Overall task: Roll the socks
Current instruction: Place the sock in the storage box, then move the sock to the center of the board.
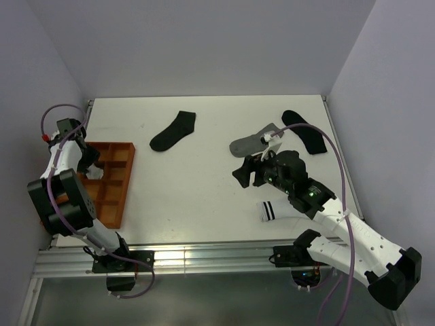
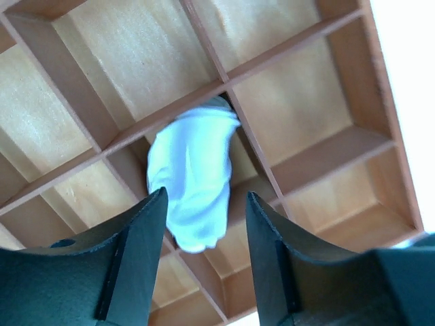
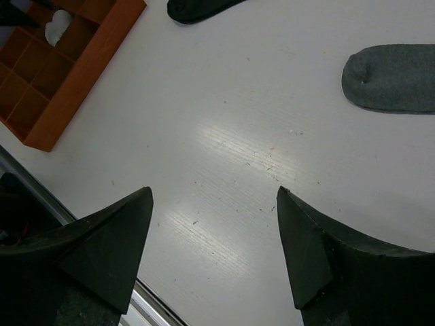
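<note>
A rolled white sock bundle (image 2: 194, 173) lies in a compartment of the orange tray (image 2: 102, 125). My left gripper (image 2: 206, 197) hovers just above it, open, with its fingers either side of the bundle and not touching it. In the top view the left gripper (image 1: 92, 165) is over the tray (image 1: 122, 197). A grey sock (image 1: 250, 143) (image 3: 391, 78) lies flat at mid-table. A white sock with black stripes (image 1: 270, 210) lies under the right arm. My right gripper (image 1: 245, 173) (image 3: 214, 192) is open above bare table, near the grey sock.
Two black socks lie flat, one at the back centre (image 1: 173, 131) (image 3: 197, 8) and one at the back right (image 1: 306, 132). The tray (image 3: 81, 68) sits at the table's left edge. Grey walls close in the back and sides. A metal rail (image 1: 204, 258) runs along the near edge.
</note>
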Motion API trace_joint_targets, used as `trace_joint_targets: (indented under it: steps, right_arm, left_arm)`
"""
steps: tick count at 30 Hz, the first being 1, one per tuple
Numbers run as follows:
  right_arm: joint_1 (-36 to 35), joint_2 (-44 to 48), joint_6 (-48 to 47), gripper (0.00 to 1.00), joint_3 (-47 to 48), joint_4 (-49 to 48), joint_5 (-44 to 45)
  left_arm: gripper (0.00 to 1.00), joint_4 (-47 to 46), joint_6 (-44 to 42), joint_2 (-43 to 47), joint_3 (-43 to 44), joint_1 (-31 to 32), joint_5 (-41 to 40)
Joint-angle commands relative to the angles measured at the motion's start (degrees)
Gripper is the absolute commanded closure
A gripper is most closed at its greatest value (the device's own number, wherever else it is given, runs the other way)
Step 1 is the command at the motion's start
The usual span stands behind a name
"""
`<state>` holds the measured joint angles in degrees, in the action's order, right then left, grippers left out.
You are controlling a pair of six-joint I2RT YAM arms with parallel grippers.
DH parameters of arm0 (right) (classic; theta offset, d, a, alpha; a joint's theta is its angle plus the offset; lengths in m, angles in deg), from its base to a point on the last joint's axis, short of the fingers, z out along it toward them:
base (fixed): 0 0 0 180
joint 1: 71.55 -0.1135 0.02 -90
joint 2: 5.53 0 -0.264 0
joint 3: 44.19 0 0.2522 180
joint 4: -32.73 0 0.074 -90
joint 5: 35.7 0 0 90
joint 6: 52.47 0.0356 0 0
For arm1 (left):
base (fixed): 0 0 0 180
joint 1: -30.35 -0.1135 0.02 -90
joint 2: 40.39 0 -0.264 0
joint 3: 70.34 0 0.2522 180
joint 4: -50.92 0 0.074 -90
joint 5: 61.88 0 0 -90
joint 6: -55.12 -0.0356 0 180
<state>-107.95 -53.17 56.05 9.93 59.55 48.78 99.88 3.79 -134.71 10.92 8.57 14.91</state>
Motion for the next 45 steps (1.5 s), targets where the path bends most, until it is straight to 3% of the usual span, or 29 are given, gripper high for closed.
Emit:
trace_joint_targets:
  steps: [1,9,19,25,31,35,41,42,43,45]
  right_arm:
    - [-0.25,-1.05,0.46,0.2,3.76,0.56,0.07]
    - [-0.25,-1.93,1.78,0.21,4.55,1.35,0.42]
    - [-0.25,-2.28,2.39,0.21,4.64,1.88,1.74]
    - [-0.25,-2.9,2.83,0.21,3.76,1.0,3.05]
    - [-0.16,-2.81,3.8,0.17,5.78,5.04,12.97]
    - [-0.07,-1.76,8.36,0.06,5.78,8.82,21.85]
    - [0.1,-0.7,20.75,0.08,2.63,18.83,28.98]
    - [0.19,-0.79,23.98,0.09,1.31,20.24,29.33]
    - [0.19,-0.79,25.32,0.09,0.43,22.43,29.25]
    - [0.28,-0.7,28.91,0.11,-2.72,24.02,28.46]
  left_arm:
    - [0.46,-1.71,0.96,4.85,-2.02,0.25,1.96]
    - [0.64,-2.86,2.37,-0.42,-4.13,0.25,5.92]
    - [0.69,-2.59,2.11,-7.36,-5.45,0.25,6.44]
    - [0.69,-2.5,1.58,-5.89,-5.02,0.25,9.69]
    - [0.54,-1.81,1.58,6.58,-2.21,0.25,9.7]
    - [0.45,-0.75,1.58,13.19,-0.53,0.25,12.06]
    - [0.3,-5.31,-1.23,29.17,-5.36,0.25,18.3]
    - [0.24,-6.45,-1.41,33.81,-7.54,0.25,19.18]
    - [0.07,-7.5,-1.41,36.03,-8.78,0.25,20.41]
    - [0.02,-9.53,-1.76,41.82,-11.33,0.86,23.31]
